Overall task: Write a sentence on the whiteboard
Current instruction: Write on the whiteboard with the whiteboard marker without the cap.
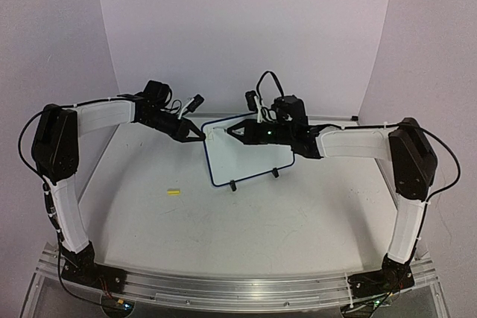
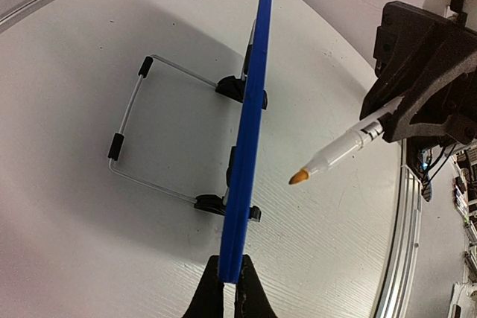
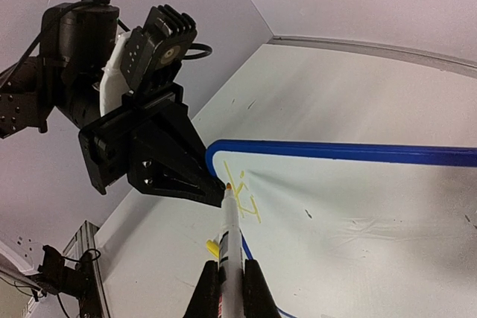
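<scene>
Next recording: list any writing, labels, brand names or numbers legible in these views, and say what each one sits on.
No word or number can be read in any view.
Thin yellow strokes near one corner of the small white, blue-rimmed whiteboard: a few lines, no letter legible.
Dark print on the barrel of the white marker pen: too blurred to read.
Arms, table and backdrop: no text visible.

We see the whiteboard [image 1: 253, 160], blue-rimmed, propped leaning back toward twelve o'clock; the sentence [image 3: 244, 199] is a few yellow strokes in its ten o'clock corner.
</scene>
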Motion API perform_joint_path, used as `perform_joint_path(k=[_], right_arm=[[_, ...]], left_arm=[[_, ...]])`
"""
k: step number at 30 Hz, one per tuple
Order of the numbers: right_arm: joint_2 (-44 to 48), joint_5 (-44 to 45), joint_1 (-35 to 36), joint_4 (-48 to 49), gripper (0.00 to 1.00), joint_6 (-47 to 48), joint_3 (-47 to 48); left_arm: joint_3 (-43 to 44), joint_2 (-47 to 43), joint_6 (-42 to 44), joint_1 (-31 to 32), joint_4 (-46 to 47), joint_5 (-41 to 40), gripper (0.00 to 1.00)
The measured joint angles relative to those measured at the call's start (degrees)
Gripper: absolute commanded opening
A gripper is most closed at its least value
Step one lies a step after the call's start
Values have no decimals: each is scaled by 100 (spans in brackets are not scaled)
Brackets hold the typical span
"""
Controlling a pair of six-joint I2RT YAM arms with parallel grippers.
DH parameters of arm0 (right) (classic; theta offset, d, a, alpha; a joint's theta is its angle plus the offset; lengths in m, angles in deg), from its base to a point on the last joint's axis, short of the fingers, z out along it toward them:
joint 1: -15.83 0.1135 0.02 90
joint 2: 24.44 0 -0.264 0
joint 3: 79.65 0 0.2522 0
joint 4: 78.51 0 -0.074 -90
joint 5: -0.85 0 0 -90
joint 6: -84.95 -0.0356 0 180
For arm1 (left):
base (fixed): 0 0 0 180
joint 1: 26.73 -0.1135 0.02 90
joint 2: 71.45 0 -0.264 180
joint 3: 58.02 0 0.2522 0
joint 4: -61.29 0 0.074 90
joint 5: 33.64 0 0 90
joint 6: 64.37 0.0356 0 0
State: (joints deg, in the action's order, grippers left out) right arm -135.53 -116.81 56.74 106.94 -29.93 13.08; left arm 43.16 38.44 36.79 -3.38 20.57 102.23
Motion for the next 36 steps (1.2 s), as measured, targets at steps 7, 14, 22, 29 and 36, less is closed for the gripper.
perform_joint_path(k=[7,14,22,29,36], right_arm=[[-4,35,0,-42,0,0,-1],[-67,130,0,-105,0,0,1],[-193,155,0,-177,0,0,57],[-227,172,7,-235,0,2,106],[-227,194,9,-229,0,2,47]], left_arm=[[0,0,1,1,0,-2,0],[0,0,2,2,0,-4,0],[0,0,2,2,0,-19,0],[0,-2,0,9,2,-46,0],[2,-2,-2,9,4,-57,0]])
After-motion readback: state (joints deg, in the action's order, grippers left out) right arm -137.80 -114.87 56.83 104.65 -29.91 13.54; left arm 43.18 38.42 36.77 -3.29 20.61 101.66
